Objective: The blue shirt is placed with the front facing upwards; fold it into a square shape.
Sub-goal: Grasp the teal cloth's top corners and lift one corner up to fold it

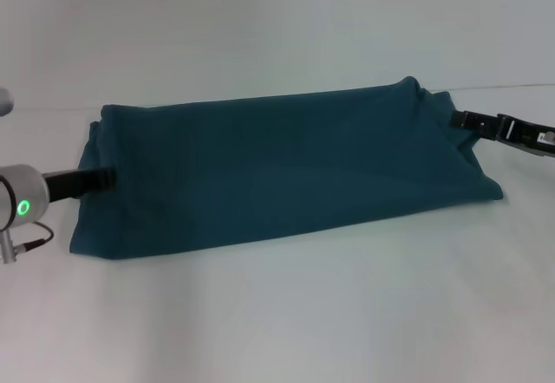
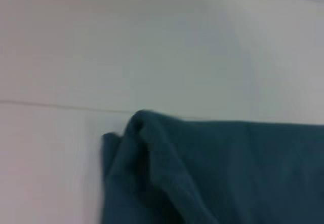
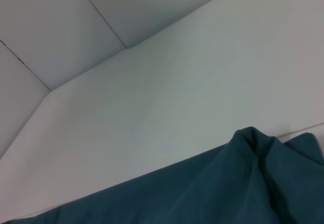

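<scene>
Two grippers work the blue shirt (image 1: 277,171), which lies as a long folded band across the middle of the white bench (image 1: 286,314), plain teal side up, no print showing. The left gripper (image 1: 102,178) meets the band's end nearest the bench's left edge; the right gripper (image 1: 460,120) reaches into the bunched corner toward the right edge. Whether the left set of jaws is clamped on cloth cannot be told; the fabric hides the tips. Judging by the shape, the next fold should bring the left end in toward the middle. To do it well, lift both layers together, keep the edges aligned, and smooth the puckered right corner first. Behind the bench stands a pale panelled wall (image 3: 66,26).
</scene>
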Available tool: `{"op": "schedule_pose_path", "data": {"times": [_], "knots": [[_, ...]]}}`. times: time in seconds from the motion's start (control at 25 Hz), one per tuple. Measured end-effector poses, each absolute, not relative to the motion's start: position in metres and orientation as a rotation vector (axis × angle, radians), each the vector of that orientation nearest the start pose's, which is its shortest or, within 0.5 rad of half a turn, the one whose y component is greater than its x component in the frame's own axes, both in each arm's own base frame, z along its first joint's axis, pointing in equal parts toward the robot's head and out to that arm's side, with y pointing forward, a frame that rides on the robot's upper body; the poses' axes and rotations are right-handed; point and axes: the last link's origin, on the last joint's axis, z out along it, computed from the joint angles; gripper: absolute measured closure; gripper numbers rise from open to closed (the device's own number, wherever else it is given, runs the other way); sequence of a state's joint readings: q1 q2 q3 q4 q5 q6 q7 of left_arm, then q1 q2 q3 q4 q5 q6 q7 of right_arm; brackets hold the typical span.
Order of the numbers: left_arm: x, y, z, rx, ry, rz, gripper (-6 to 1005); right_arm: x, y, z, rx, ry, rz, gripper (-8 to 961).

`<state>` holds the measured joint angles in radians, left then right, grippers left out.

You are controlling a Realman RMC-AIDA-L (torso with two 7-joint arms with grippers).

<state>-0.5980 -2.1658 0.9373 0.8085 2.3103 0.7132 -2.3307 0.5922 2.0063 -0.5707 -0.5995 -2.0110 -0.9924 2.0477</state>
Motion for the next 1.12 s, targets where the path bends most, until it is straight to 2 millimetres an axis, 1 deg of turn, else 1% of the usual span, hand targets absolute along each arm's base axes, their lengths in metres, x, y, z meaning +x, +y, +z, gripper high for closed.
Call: {"op": "schedule_pose_path", "data": {"times": [0.2, 0.56, 0.76, 1.12], "knots": [[-0.256, 0.422, -0.009, -2.014, -1.233, -0.352, 1000, 0.323, 0.403, 0.057, -1.863, 1.443, 0.691, 146], [-0.229, 0.427, -0.017, -2.089, -1.177, -0.381, 1000, 0.326, 0.399, 0.053, -1.861, 1.450, 0.689, 146], [-0.223, 0.428, -0.019, -2.106, -1.158, -0.380, 999, 0.330, 0.396, 0.053, -1.849, 1.459, 0.690, 146], [-0.225, 0.427, -0.018, -2.101, -1.169, -0.380, 999, 0.330, 0.394, 0.051, -1.855, 1.464, 0.685, 146]]}}
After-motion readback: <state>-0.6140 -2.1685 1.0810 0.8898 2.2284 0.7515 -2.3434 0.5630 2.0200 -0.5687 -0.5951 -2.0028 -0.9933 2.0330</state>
